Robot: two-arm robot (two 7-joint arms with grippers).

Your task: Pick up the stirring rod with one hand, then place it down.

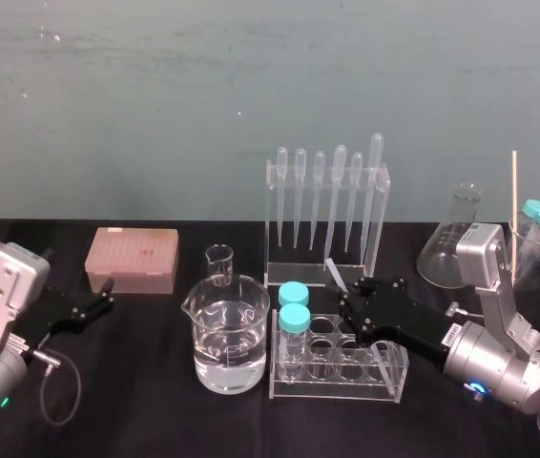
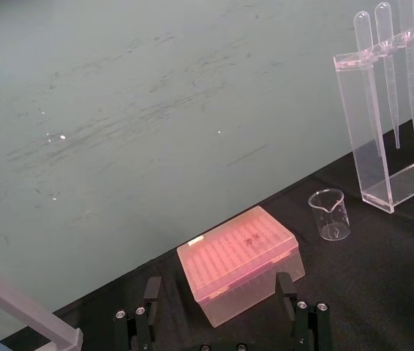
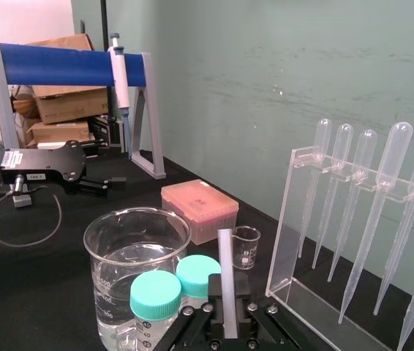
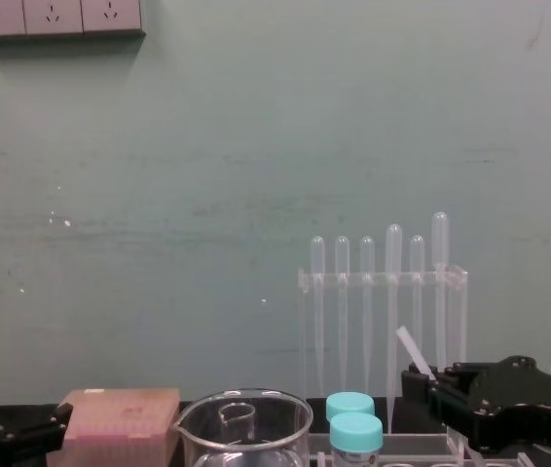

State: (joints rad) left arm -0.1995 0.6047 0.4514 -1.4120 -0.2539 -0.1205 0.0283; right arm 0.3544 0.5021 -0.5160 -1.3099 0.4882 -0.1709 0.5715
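right gripper (image 1: pixel 345 290) clamped on stirring rod (image 1: pixel 334 270) above tube rack (image 1: pixel 385 378); left gripper (image 1: pixel 98 303) apart, parked

Right end effector (image 1: pixel 348 300) clamps stirring rod (image 1: pixel 335 274); left end effector (image 1: pixel 96 305) idles, spread.

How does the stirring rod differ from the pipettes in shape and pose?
Shape: the rod is even in thickness with a blunt end; the pipettes have bulb tops and taper to fine tips.
Pose: the rod leans, clamped in the right gripper; the pipettes hang upright in the rack.
Both are thin and translucent.
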